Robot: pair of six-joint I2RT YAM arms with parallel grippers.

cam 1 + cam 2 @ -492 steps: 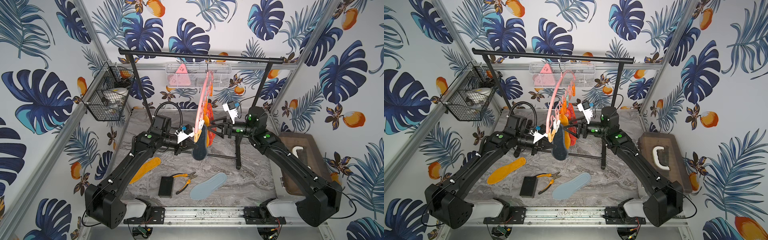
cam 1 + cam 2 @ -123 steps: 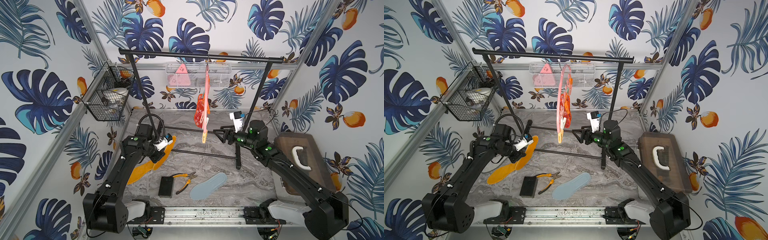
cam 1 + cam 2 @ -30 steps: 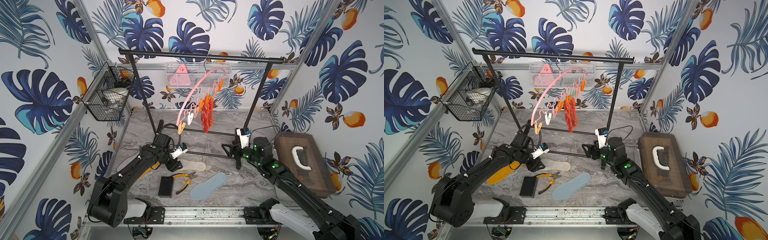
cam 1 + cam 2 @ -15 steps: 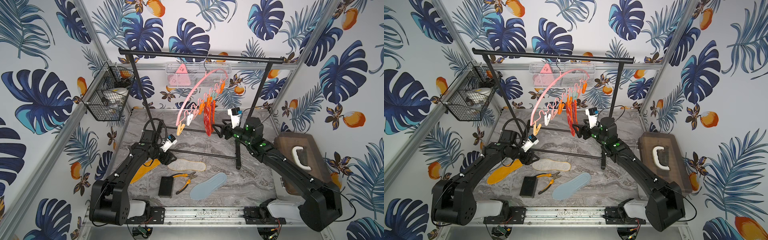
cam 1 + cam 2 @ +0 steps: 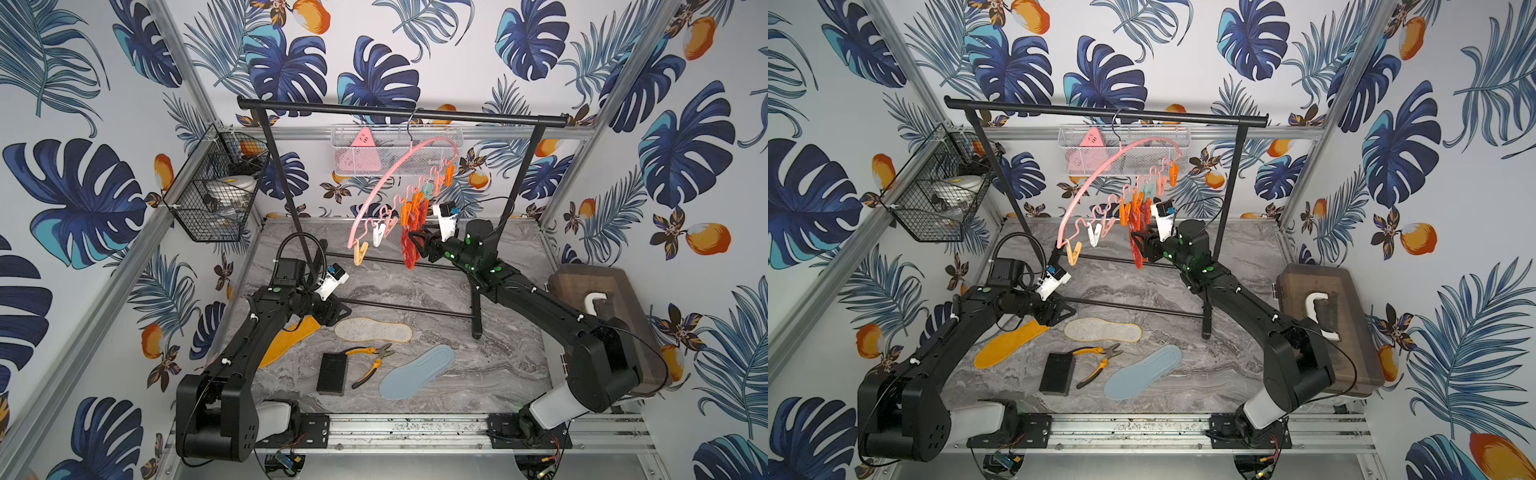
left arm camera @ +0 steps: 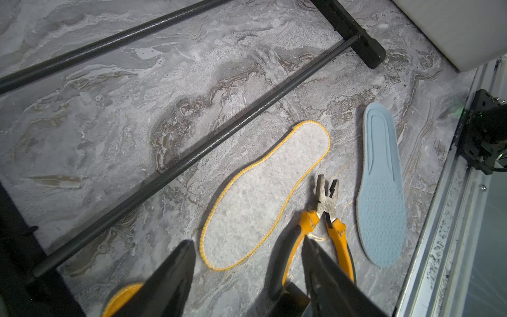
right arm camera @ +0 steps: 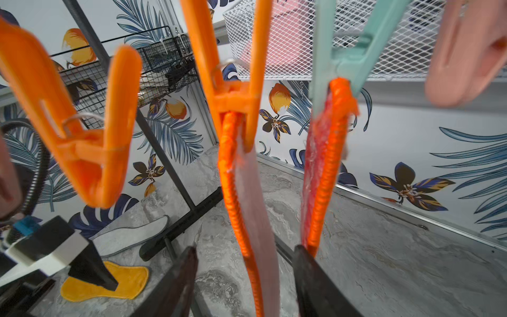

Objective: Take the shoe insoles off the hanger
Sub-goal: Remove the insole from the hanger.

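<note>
The pink hanger point(image 5: 388, 176) hangs tilted from the black rack, with two red-orange shoe insoles point(image 5: 412, 245) pegged to it. My right gripper point(image 7: 244, 252) is open around the insole under the orange peg point(image 7: 253, 216), with gaps on both sides. The second insole point(image 7: 321, 175), under the teal peg, rests at the outside of one finger. Beige point(image 5: 372, 330), light blue point(image 5: 417, 372) and yellow-orange point(image 5: 286, 343) insoles lie on the table. My left gripper point(image 6: 247, 244) is open and empty, low over the beige insole's point(image 6: 263, 197) end.
Yellow-handled pliers point(image 5: 370, 361) and a black block point(image 5: 331, 372) lie between the flat insoles. The rack's foot bars point(image 6: 175, 167) cross the table. A wire basket point(image 5: 212, 195) hangs on the left wall. A brown case point(image 5: 602, 299) stands at the right. A grey insole point(image 7: 131, 236) lies by a rack foot.
My right arm has come down a little at the hanging red-orange insoles, and its jaws have narrowed around one. My left gripper has come down near the beige insole lying on the table.
</note>
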